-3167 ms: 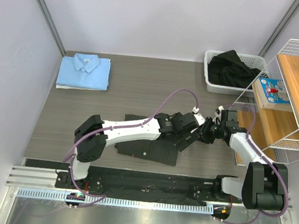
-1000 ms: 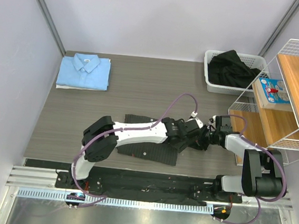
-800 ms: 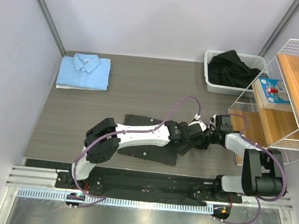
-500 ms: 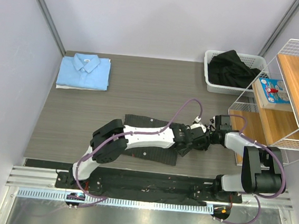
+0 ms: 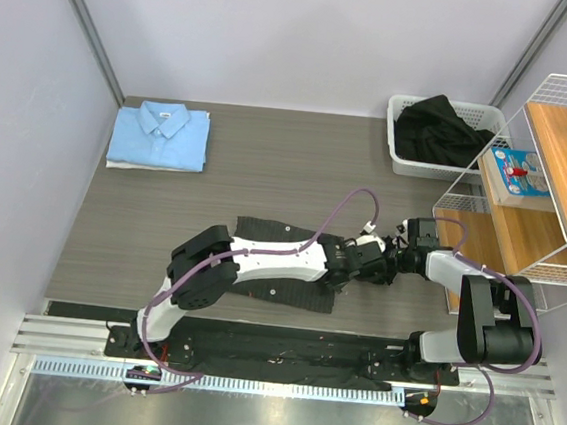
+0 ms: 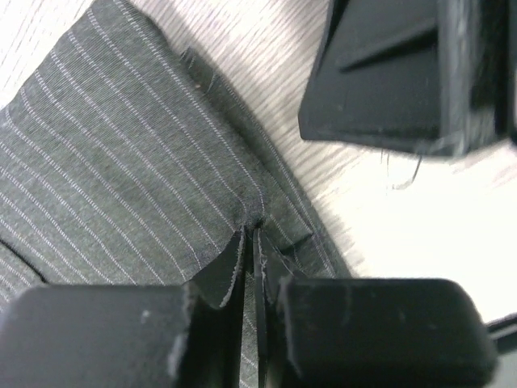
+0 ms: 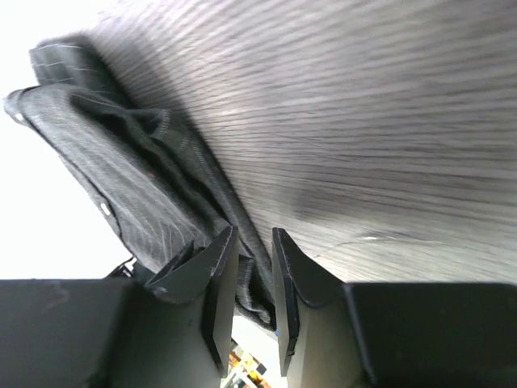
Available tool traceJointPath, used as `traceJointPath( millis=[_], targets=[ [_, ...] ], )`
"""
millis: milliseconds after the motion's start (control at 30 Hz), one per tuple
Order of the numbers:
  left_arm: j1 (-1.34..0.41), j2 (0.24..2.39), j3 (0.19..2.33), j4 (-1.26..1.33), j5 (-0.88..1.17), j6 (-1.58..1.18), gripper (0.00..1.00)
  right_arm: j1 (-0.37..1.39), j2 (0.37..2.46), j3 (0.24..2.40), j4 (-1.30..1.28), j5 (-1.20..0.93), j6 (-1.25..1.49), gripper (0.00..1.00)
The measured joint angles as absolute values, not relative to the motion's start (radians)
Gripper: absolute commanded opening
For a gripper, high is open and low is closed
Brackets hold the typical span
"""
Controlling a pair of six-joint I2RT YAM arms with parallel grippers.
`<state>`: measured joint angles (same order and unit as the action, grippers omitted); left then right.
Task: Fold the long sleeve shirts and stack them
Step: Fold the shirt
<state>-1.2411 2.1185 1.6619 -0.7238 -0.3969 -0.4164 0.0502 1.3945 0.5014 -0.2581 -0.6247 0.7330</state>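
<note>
Two grippers meet at the right end of the pinstripe shirt (image 5: 291,294), which lies spread on the table (image 5: 287,173), near-centre, w/ the left arm stretched across it. Left gripper (image 6: 249,238): jaws all but closed, pinching a small fold of striped cloth at the shirt's right edge. Right gripper (image 7: 254,234): jaws narrow, bunched hem of the same shirt btwn them, reaching in from the right. Both sets of fingers sit just beside each other. Light blue shirt (image 5: 160,135) is folded at the far-left corner, well apart. White basket (image 5: 418,168) w/ a dark garment (image 5: 437,127) sits far right. Wire shelf (image 5: 551,148) stands along the right edge, close to the right arm.
</note>
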Motion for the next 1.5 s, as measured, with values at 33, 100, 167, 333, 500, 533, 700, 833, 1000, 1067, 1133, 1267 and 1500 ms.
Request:
traceJointPath(
  millis=[33, 100, 167, 333, 500, 533, 700, 833, 1000, 1067, 1133, 1267, 1500],
  targets=[
    [-1.236, 2.107, 1.650, -0.722, -0.391, -0.416, 0.02, 0.050, 1.394, 0.501, -0.252, -0.633, 0.733, 0.31],
    [-1.230, 2.085, 1.635, -0.722, -0.378, -0.417, 0.01, 0.050, 1.393, 0.498, -0.230, -0.655, 0.736, 0.30],
    [-1.222, 2.061, 1.619, -0.718, -0.366, -0.416, 0.01, 0.051, 1.387, 0.488, -0.202, -0.679, 0.739, 0.30],
    [-1.211, 2.019, 1.590, -0.700, -0.350, -0.418, 0.01, 0.080, 1.378, 0.469, -0.149, -0.720, 0.762, 0.29],
    [-1.208, 2.003, 1.586, -0.697, -0.347, -0.421, 0.01, 0.131, 1.388, 0.465, -0.105, -0.744, 0.785, 0.27],
    [-1.208, 2.003, 1.586, -0.698, -0.346, -0.422, 0.01, 0.140, 1.394, 0.465, -0.097, -0.747, 0.790, 0.27],
    [-1.206, 2.003, 1.586, -0.696, -0.345, -0.424, 0.01, 0.176, 1.439, 0.465, -0.080, -0.751, 0.801, 0.27],
    [-1.204, 2.002, 1.586, -0.696, -0.345, -0.432, 0.01, 0.185, 1.477, 0.467, -0.089, -0.749, 0.799, 0.28],
    [-1.203, 2.002, 1.586, -0.696, -0.345, -0.438, 0.01, 0.192, 1.484, 0.468, -0.106, -0.742, 0.792, 0.28],
    [-1.203, 2.002, 1.586, -0.694, -0.345, -0.438, 0.01, 0.197, 1.484, 0.468, -0.105, -0.739, 0.792, 0.28],
    [-1.203, 2.002, 1.585, -0.693, -0.345, -0.438, 0.01, 0.204, 1.484, 0.468, -0.105, -0.738, 0.792, 0.28],
    [-1.202, 2.002, 1.583, -0.690, -0.345, -0.439, 0.01, 0.217, 1.490, 0.470, -0.105, -0.738, 0.792, 0.27],
    [-1.200, 1.997, 1.563, -0.678, -0.347, -0.445, 0.02, 0.223, 1.555, 0.514, -0.115, -0.748, 0.773, 0.01]
  ],
)
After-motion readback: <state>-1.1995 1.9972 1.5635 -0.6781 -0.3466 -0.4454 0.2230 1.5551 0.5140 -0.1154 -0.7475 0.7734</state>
